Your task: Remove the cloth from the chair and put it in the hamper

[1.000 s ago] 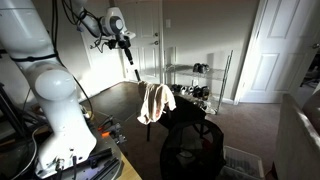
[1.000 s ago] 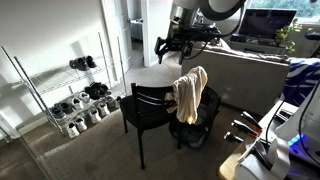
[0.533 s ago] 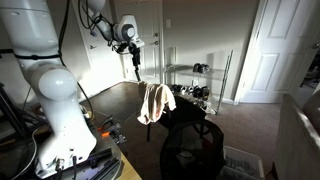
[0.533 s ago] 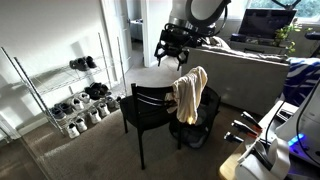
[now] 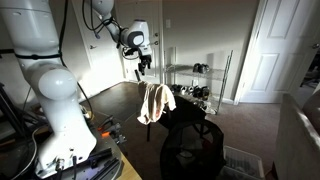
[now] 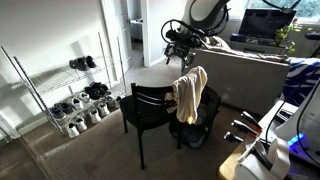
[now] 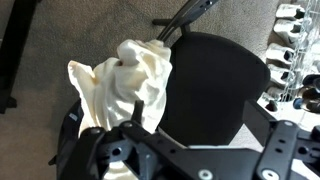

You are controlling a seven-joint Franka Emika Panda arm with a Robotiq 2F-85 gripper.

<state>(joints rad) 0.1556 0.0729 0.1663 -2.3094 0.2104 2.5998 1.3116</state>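
A cream cloth (image 5: 152, 102) hangs over the backrest of a black chair (image 5: 186, 112); both show in both exterior views, the cloth (image 6: 188, 92) on the chair (image 6: 150, 103). A dark mesh hamper (image 5: 195, 150) stands on the floor right beside the chair, under the cloth's side (image 6: 197, 128). My gripper (image 5: 143, 68) (image 6: 178, 48) hangs in the air above the chair and cloth, open and empty. In the wrist view the cloth (image 7: 115, 85) lies left of the black seat (image 7: 210, 85), with my gripper (image 7: 205, 130) open above them.
A wire shoe rack (image 6: 78, 100) with several shoes stands by the wall, also behind the chair (image 5: 200, 82). A grey sofa (image 6: 250, 70) is behind the chair. White doors (image 5: 275, 50) are at the back. My arm's base (image 5: 60, 110) is close by.
My gripper has moved from near the doorway towards the chair and turned, now hanging above the cloth. The cloth and chair have not moved.
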